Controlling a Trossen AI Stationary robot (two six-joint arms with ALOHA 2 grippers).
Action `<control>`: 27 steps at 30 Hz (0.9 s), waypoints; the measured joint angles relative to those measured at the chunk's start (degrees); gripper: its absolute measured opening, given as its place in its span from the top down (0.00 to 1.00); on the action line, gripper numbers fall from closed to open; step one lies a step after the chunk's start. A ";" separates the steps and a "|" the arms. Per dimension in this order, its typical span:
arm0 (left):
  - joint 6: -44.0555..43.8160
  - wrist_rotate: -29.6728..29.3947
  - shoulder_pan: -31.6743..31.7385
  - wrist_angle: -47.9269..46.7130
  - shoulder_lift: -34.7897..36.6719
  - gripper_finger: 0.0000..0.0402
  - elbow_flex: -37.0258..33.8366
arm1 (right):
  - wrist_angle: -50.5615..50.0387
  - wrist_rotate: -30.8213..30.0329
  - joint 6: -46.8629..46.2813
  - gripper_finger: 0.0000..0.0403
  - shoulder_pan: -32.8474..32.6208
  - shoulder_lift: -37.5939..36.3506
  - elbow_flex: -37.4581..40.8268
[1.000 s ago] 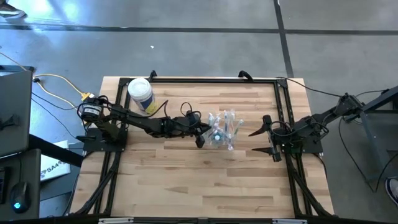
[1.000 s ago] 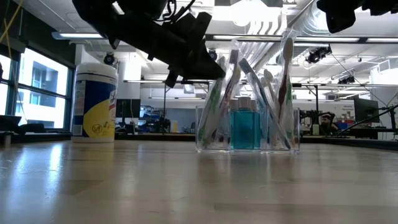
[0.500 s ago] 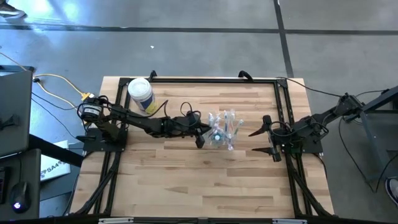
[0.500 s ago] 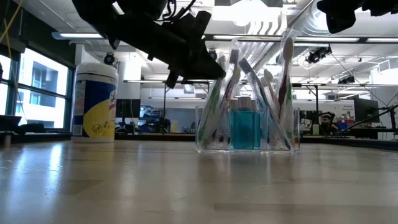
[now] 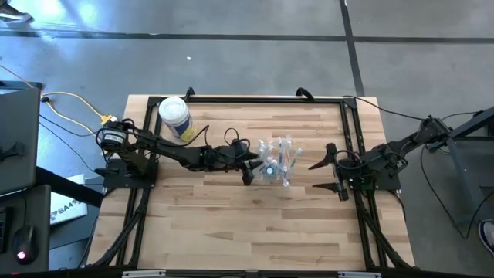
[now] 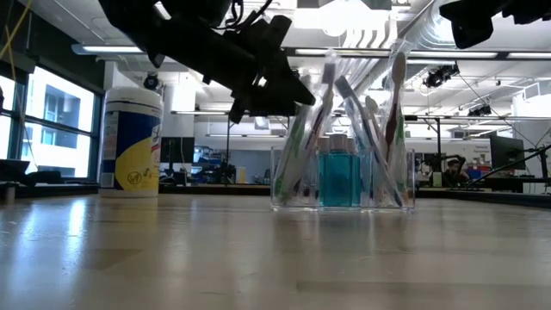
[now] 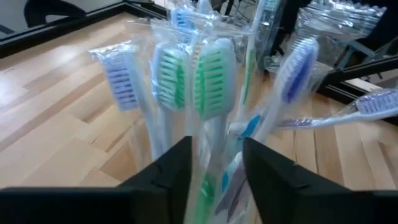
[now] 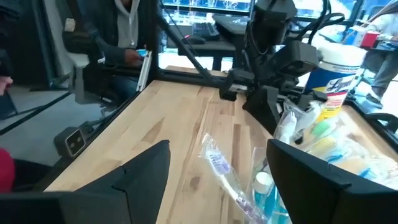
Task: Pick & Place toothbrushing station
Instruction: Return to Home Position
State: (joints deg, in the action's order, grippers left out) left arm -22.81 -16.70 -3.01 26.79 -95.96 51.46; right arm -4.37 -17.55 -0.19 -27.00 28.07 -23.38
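The toothbrushing station (image 5: 276, 162) is a clear boxy holder (image 6: 340, 176) with several wrapped toothbrushes standing in it and a blue bottle (image 6: 337, 176). It rests on its base on the wood near the table's middle. My left gripper (image 5: 251, 164) reaches it from the left at the height of the brush tops (image 6: 303, 93). Its fingers are open, one on either side of a wrapped green toothbrush (image 7: 214, 81). My right gripper (image 5: 315, 175) waits open to the station's right, off the table surface. My left gripper has the wrapped green toothbrush's handle (image 7: 216, 140) standing in the gap between its parted fingers (image 7: 180, 162), which come nearly level from the table's left. I cannot tell whether either finger touches the clear wrapper.
A white tub with a yellow label (image 5: 174, 117) stands at the far left of the table (image 6: 131, 142). Black frame rails (image 5: 351, 131) run along the table's edges. Bare wood (image 5: 255, 224) lies on the near side.
My left gripper has opened where it was, up at the toothbrush tops. One wrapped toothbrush's top has shifted a little away from the fingers. The holder has stayed where it was on the table.
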 joint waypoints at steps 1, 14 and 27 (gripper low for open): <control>0.00 -0.12 0.00 0.03 0.00 0.63 0.00 | -0.24 0.20 0.00 0.35 0.00 -0.02 0.00; 3.54 2.66 -0.02 0.04 0.06 0.45 0.00 | -1.74 3.11 0.42 0.35 0.00 0.01 0.00; 8.22 2.31 -0.02 -1.26 2.98 0.45 0.40 | -1.52 3.13 0.95 0.35 0.00 0.00 -0.01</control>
State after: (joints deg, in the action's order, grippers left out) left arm -14.59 -14.39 -3.03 25.53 -92.98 51.86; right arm -5.89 -14.41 0.76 -27.00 28.07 -23.39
